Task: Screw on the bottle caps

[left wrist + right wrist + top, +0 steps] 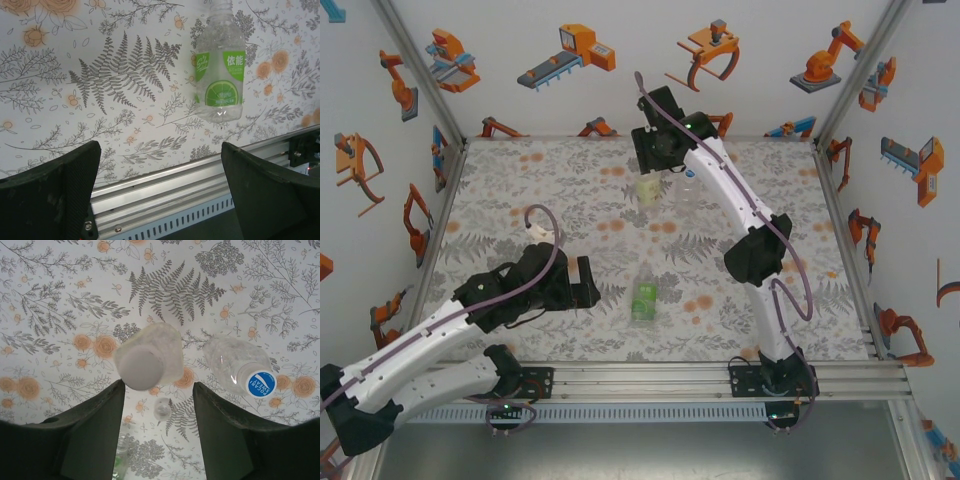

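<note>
Lying on its side in the top view, the green bottle [644,300] has the left gripper [590,285] just to its left, jaws spread and empty. Well beyond the green bottle stand the pale bottle [647,190] and the clear bottle [686,192], side by side, with the right gripper [660,165] above them. In the left wrist view the green bottle [220,75] lies past the wide-open left gripper [160,200], apart from both fingers. Its label is bright green with a lime slice, and its neck runs off the top edge. In the right wrist view the right gripper [159,440] is parted and pinches nothing. The white cap [141,367] on the pale bottle [162,345] sits just beyond its fingertips. The blue cap [261,384] tops the clear bottle [227,362] further right.
</note>
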